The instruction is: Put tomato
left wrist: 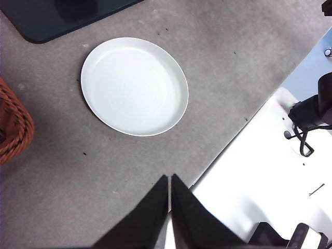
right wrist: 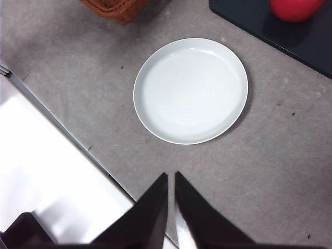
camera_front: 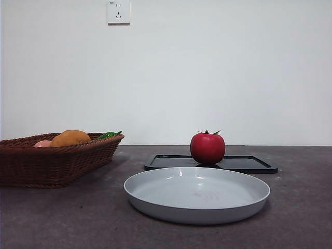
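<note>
Front view: tomato [camera_front: 207, 148] upright on black tray [camera_front: 254, 164] behind empty grey plate [camera_front: 197, 194]; nothing grasped yet; left claw [left wrist: 170, 181] and right claw [right wrist: 171, 179] both closed, high above tabletop [camera_front: 301, 207]; next, probably open right claw and reach for tomato

Left gripper [left wrist: 169, 182]: its two black jaws stood close together with only a thin gap between them, and nothing was held there.
Plate [left wrist: 134, 86]: white, round and shallow, it lay flat on the table, apart from the gripper.
Table [left wrist: 244, 62]: the surface was grey and a little speckled, with some small dark spots.
Tray [left wrist: 41, 18]: dark, with a rounded corner, it was cut by the picture's edge and lay near the plate without touching it.
Basket [left wrist: 14, 124]: brown and woven, only a part of its rim was visible, well apart from the plate.
Floor [left wrist: 259, 171]: beyond the table edge it was white and bright.
</note>
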